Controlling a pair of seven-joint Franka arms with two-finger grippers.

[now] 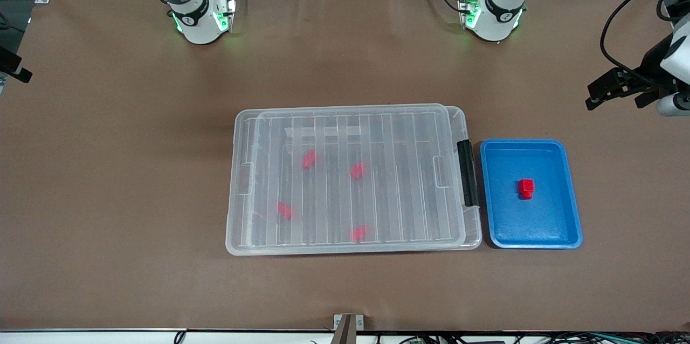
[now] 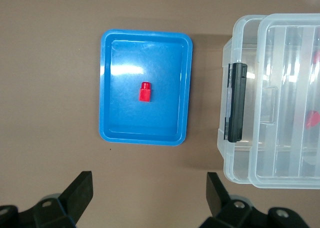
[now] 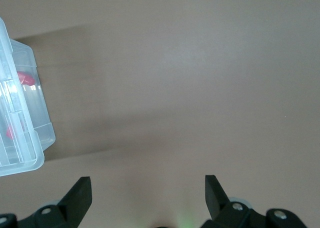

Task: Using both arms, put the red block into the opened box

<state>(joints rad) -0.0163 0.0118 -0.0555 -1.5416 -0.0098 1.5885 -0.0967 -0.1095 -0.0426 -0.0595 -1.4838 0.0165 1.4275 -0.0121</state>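
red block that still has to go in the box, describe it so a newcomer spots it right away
Find the large clear plastic box mid-table, lid on. Beside its black latch, toward the left arm's end, sits a shallow blue plastic tray. The small bright red plastic block lies alone in it, uncovered; four similar ones show blurred under the lid.

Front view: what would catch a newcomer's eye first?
The big clear box mid-table, its ribbed lid on and several red blocks blurred beneath it. Beside it, toward the left arm's end, a blue tray holds one red block. The left hand hangs open above the tray.
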